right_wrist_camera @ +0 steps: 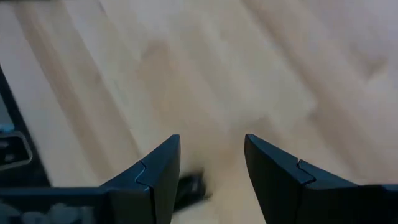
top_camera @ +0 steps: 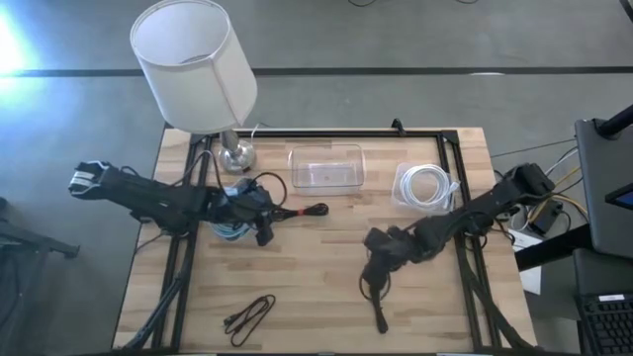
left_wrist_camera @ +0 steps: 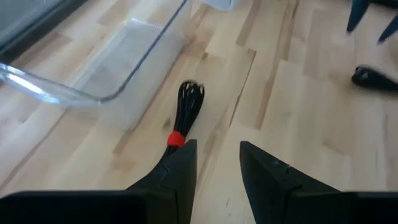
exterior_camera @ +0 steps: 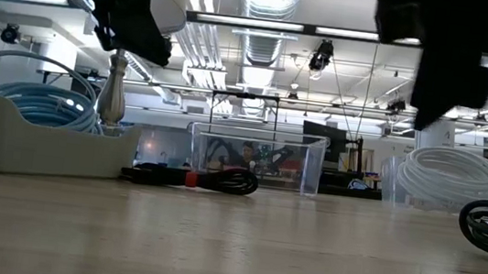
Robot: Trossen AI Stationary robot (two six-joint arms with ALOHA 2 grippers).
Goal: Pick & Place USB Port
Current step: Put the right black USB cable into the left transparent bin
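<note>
A black cable bundle with a red tie (top_camera: pixel 305 211) lies flat on the wooden table, in front of a clear plastic box (top_camera: pixel 326 166). My left gripper (top_camera: pixel 265 229) hovers open above and just left of the bundle; in its wrist view the bundle (left_wrist_camera: pixel 185 112) runs out ahead of the left gripper (left_wrist_camera: pixel 217 146). My right gripper (top_camera: pixel 376 285) hangs open over the table's near right part. A black cable end (right_wrist_camera: pixel 189 185) shows below the right gripper (right_wrist_camera: pixel 211 140), and the same cable end (top_camera: pixel 379 314) lies on the wood in the high view. Both grippers hang well above the tabletop in the low view.
A lamp (top_camera: pixel 193 59) stands at the far left corner. A tray of blue cable (exterior_camera: pixel 33 127) sits under my left arm. A white coiled cable (top_camera: pixel 427 188) lies at the right. Another black cable (top_camera: pixel 249 316) lies near the front edge. Bare wood spans the middle.
</note>
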